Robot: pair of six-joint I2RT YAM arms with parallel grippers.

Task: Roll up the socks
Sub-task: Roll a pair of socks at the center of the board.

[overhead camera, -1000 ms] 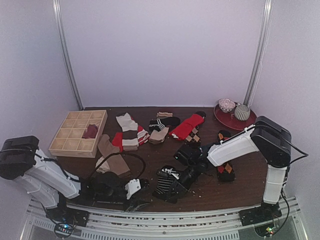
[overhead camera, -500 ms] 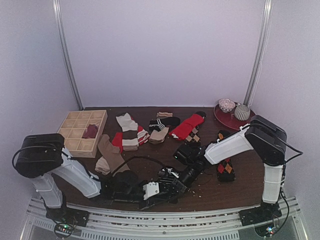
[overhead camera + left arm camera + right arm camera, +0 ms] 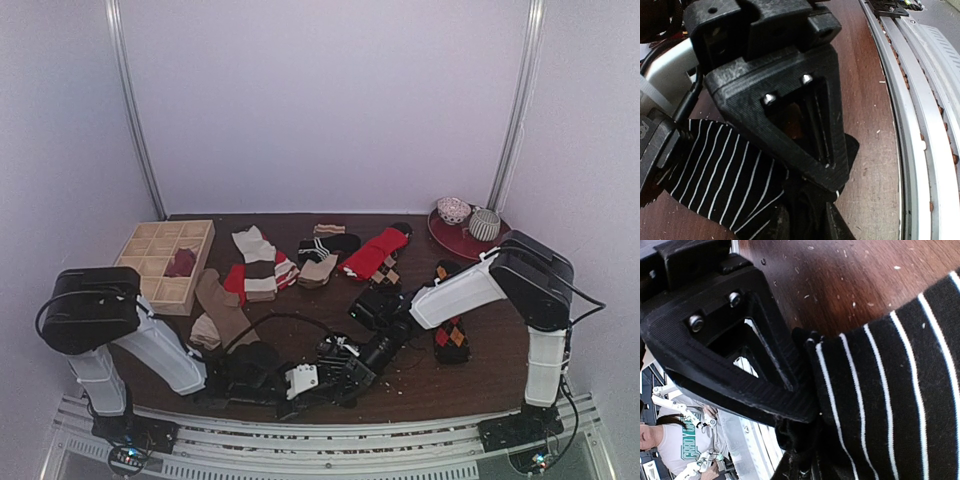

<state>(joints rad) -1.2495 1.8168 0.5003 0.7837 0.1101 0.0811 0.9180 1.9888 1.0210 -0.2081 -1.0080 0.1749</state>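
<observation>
The left arm lies low along the near edge of the table [image 3: 480,375], forearm stretched rightward, with the left gripper [image 3: 325,377] at the striped sock [image 3: 340,362]. The right arm slopes down and leftward from a raised elbow, with the right gripper [image 3: 368,358] on the same sock at near centre. The right jaws are closed, pinching the sock's bunched edge. A left finger [image 3: 805,130] overlies the fabric; whether the left jaws grip it cannot be determined. The other socks [image 3: 260,265] lie farther back.

Two arms [image 3: 155,350] [image 3: 455,292], one compartment box [image 3: 128,288], one red plate [image 3: 452,241], two patterned vessels [image 3: 453,210] [image 3: 485,224], many overlapping socks [image 3: 258,262].
</observation>
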